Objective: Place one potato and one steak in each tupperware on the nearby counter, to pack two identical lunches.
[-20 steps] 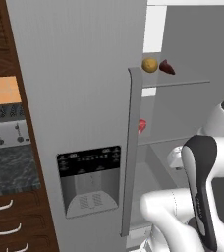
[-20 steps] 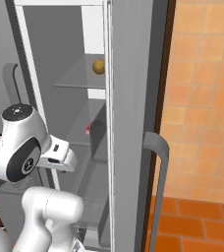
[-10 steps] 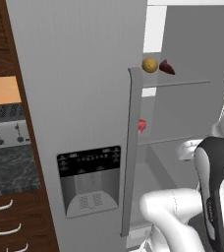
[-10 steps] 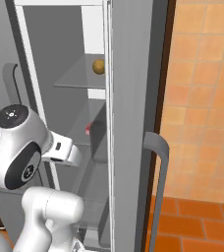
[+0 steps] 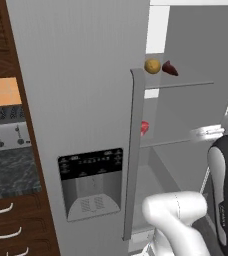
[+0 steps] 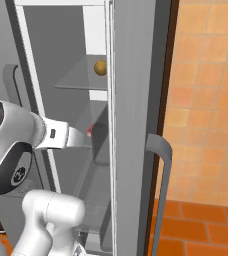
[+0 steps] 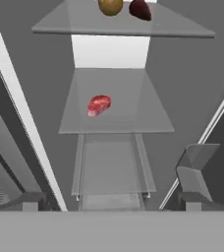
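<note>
The fridge stands open. On its top glass shelf (image 7: 182, 29) lies a yellow-brown potato (image 7: 110, 6) (image 5: 152, 66) (image 6: 100, 67), with a dark maroon piece (image 7: 139, 10) (image 5: 170, 68) right beside it; what that piece is I cannot tell. A red steak (image 7: 99, 105) (image 5: 144, 127) (image 6: 90, 131) rests on the middle shelf. My gripper (image 7: 111, 205) is open and holds nothing. It hangs in front of the shelves, below and short of the steak. The tupperware is out of view. A strip of the dark speckled counter (image 5: 11, 172) shows at the left.
The closed grey fridge door with a dispenser (image 5: 91, 182) and a long handle (image 5: 131, 150) stands left of the opening. The open door (image 6: 136, 125) hems in the right side. A silver toaster (image 5: 6, 127) sits on the counter above wooden drawers (image 5: 6, 230). A clear drawer (image 7: 111, 167) lies under the steak's shelf.
My arm has drawn back from the fridge opening, nearer the base cameras, and the hand has tilted up to point at the shelves. The jaws stay open and the food has not moved.
</note>
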